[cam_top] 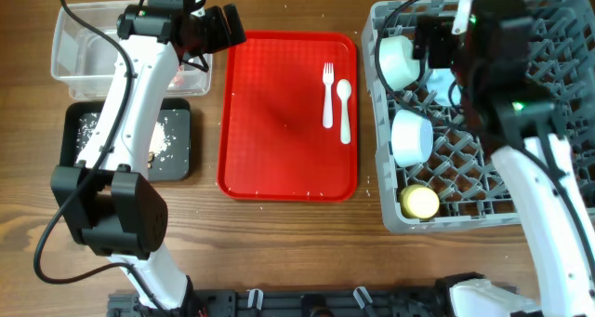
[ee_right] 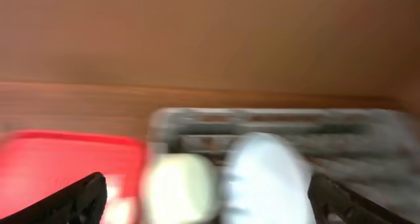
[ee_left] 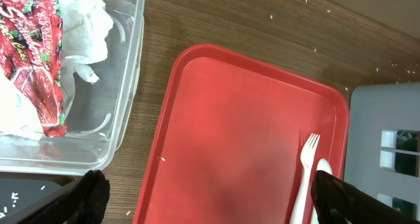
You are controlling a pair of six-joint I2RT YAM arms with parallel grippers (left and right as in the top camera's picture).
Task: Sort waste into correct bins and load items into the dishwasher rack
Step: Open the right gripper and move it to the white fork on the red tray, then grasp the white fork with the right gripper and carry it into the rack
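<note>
Left gripper (ee_left: 209,184): jaws recorded spread wide, nothing held between them. In the overhead view it is located above the gap between the clear tub (cam_top: 70,38) and the far-left corner of the red tray (cam_top: 279,159). Inside the clear tub, a red snack wrapper (ee_left: 33,60) and a crumpled white napkin (ee_left: 82,23) are noted lying against each other. The black tray (cam_top: 74,159) is set just beside the tub on the robot's side, with whitish crumbs (cam_top: 172,131) scattered over its floor. A few white specks are also seen on the wooden table (cam_top: 279,252) around the red tray. A white fork (cam_top: 327,94) and a white spoon (cam_top: 345,111) are found side by side on the right part of the red tray, handles toward the robot and the spoon on the rack side; whether they touch cannot be resolved. The dishwasher rack (cam_top: 465,219) is placed just right of the red tray. Along its left side, a far bowl (cam_top: 402,61) and a near bowl (cam_top: 412,136) are seated tilted among the pegs, and a yellow cup (cam_top: 419,202) is lodged in the near-left corner. Right gripper (ee_right: 207,181): fingers observed far apart, nothing clamped. Its wrist view is heavily blurred; the round white and cream shapes ahead are possibly a plate and the far bowl in the rack. In the overhead view, the right arm is positioned over the rack.
</note>
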